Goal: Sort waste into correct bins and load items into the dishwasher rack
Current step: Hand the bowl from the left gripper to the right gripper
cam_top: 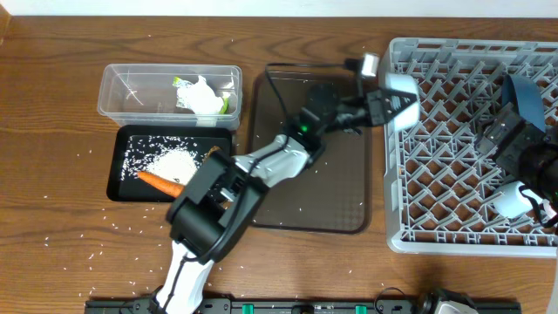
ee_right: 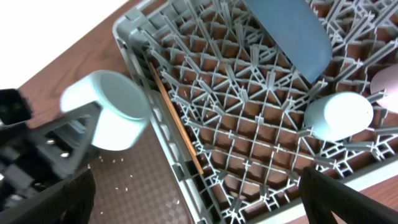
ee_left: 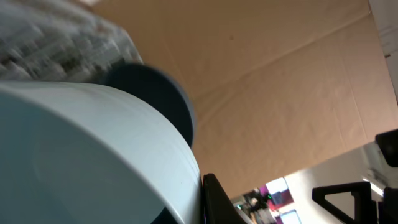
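Note:
My left gripper (cam_top: 392, 100) is shut on a small light-blue cup (cam_top: 402, 91), held on its side just above the upper-left rim of the grey dishwasher rack (cam_top: 397, 209). In the left wrist view the cup (ee_left: 93, 155) fills the lower left of the frame, with one black finger (ee_left: 214, 199) against its wall. The right wrist view shows that cup (ee_right: 112, 118) beside the rack wall (ee_right: 134, 43). My right gripper (ee_right: 199, 205) hangs open over the rack, holding nothing (cam_top: 499, 138). A dark-blue dish (ee_right: 292, 31) stands between pegs. A pale cup or bowl (ee_right: 339, 115) sits bottom up nearby.
A clear tub (cam_top: 118, 92) at the back left holds a yellow-green wrapper and white tissue (cam_top: 205, 96). In front of it, a black tray (cam_top: 122, 174) holds rice (cam_top: 170, 161) and a carrot (cam_top: 161, 181). A brown serving tray (cam_top: 340, 174) lies under the left arm. Rice grains dot the table.

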